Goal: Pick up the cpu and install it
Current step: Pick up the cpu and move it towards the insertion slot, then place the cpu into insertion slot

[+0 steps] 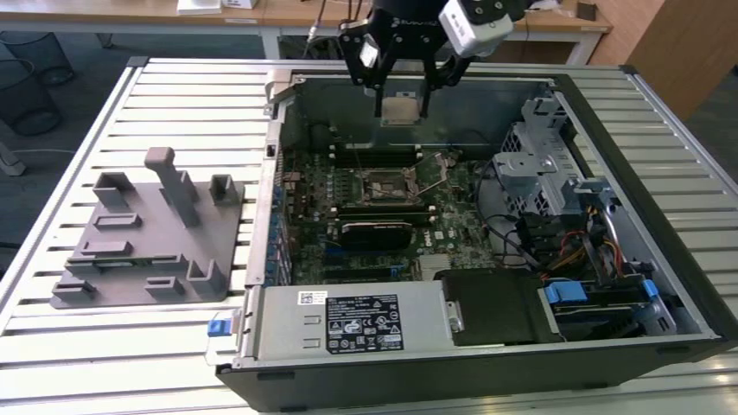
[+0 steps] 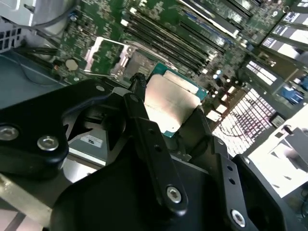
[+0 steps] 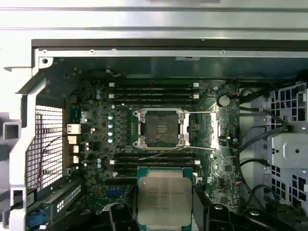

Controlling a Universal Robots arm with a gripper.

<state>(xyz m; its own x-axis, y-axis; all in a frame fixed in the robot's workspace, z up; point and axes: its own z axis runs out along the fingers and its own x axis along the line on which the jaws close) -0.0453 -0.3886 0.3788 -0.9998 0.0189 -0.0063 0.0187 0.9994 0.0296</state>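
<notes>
Silver slats make up the counter [image 1: 173, 95], and on it lies an open dark computer case [image 1: 485, 372] with its green motherboard [image 1: 455, 203] facing up. On the exterior view's left, just beside the case, sits a grey plastic fixture tray [image 1: 144, 251] with upright posts. The black hand [image 1: 402, 108] hangs over the far part of the case, fingers pointing down and closed narrowly on the cpu [image 1: 400, 110], gripping it by two opposite edges. The chip is in the air above the board, clear of the socket [image 1: 384, 183], which lies lower down. The cpu is square, so no long axis can be told; it sits roughly flat, its pale metal top turned up and its thin green border showing around it. The first wrist view looks straight down on that silvery top [image 3: 164, 197] and on the socket [image 3: 160, 128] beyond it, dark and empty inside its metal frame, with the load plate [image 3: 214, 127] swung open to one side and memory slots [image 3: 154, 89] just past it. The second wrist view shows the grip from the side: one black finger [image 2: 149, 134] presses the chip's edge, and the cpu [image 2: 173, 98] hangs tilted in that picture above the board.
</notes>
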